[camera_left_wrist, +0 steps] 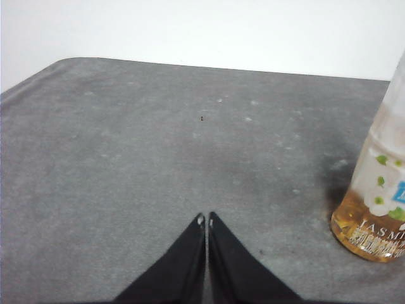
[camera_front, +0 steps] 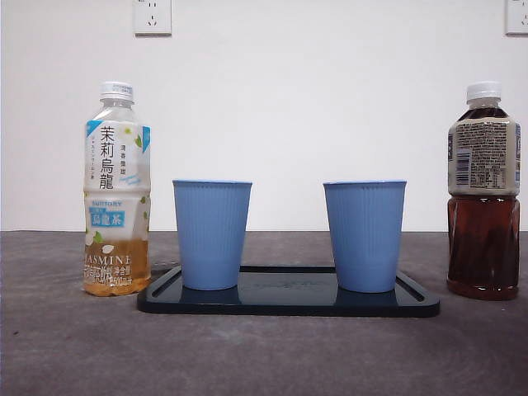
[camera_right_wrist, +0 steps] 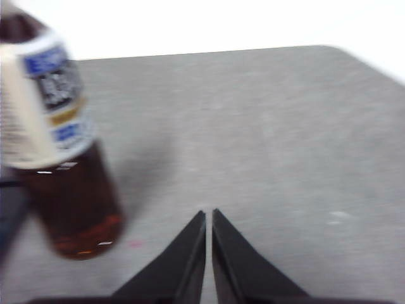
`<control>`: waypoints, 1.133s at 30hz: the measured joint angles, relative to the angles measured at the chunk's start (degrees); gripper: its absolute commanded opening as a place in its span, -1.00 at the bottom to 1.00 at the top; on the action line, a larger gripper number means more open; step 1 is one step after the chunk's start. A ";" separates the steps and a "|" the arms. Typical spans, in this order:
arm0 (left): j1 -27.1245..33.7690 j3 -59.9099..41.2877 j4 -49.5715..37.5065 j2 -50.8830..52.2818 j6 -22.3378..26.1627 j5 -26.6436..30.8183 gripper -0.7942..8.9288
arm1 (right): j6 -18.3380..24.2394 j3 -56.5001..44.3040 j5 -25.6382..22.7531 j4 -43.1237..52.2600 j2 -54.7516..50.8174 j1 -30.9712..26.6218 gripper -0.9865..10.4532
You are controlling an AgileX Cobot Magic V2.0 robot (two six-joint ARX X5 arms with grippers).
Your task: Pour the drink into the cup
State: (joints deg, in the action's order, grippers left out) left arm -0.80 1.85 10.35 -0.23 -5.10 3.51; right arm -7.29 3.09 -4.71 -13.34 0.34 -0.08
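Observation:
Two blue ribbed cups, one on the left (camera_front: 212,234) and one on the right (camera_front: 365,235), stand upright on a dark tray (camera_front: 289,299). A jasmine tea bottle (camera_front: 117,190) with a white cap and a little amber drink stands left of the tray. A dark tea bottle (camera_front: 484,191) stands to the tray's right. Neither gripper shows in the front view. My left gripper (camera_left_wrist: 205,218) is shut and holds nothing, with the jasmine bottle (camera_left_wrist: 380,190) off to its side. The right gripper (camera_right_wrist: 208,214) is shut too, apart from the dark bottle (camera_right_wrist: 60,152).
A grey table (camera_front: 264,355) runs back to a white wall with two sockets (camera_front: 153,16). Bare grey table top (camera_left_wrist: 158,139) lies ahead of the left gripper, and more of it (camera_right_wrist: 272,126) ahead of the right one.

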 measured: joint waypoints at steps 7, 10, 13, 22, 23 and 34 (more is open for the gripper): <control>-1.49 1.20 1.57 -0.98 -8.07 -3.74 -0.82 | -7.96 0.90 12.90 0.15 0.02 0.13 -0.81; -3.26 5.86 1.64 -3.26 -11.08 -3.85 -0.82 | -10.80 6.54 13.64 0.00 0.37 1.05 -0.81; -5.16 13.18 2.54 -7.87 -13.46 -4.63 -0.82 | -13.00 14.51 15.93 -2.12 4.00 2.12 -0.81; -7.87 35.95 16.57 -20.24 -14.75 -13.86 -0.82 | -13.44 34.07 28.24 -14.95 15.91 2.67 -0.81; -8.15 38.40 17.92 -21.55 -14.71 -15.15 -0.82 | -13.07 36.15 29.77 -16.20 17.31 2.67 -0.81; -11.10 59.10 32.74 -34.18 -9.03 -32.17 -0.82 | -4.17 56.11 40.65 -28.04 31.06 7.52 -0.81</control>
State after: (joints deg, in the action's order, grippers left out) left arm -11.90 60.95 43.09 -34.41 -14.13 -28.67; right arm -11.46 59.20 35.94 -41.39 31.40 7.44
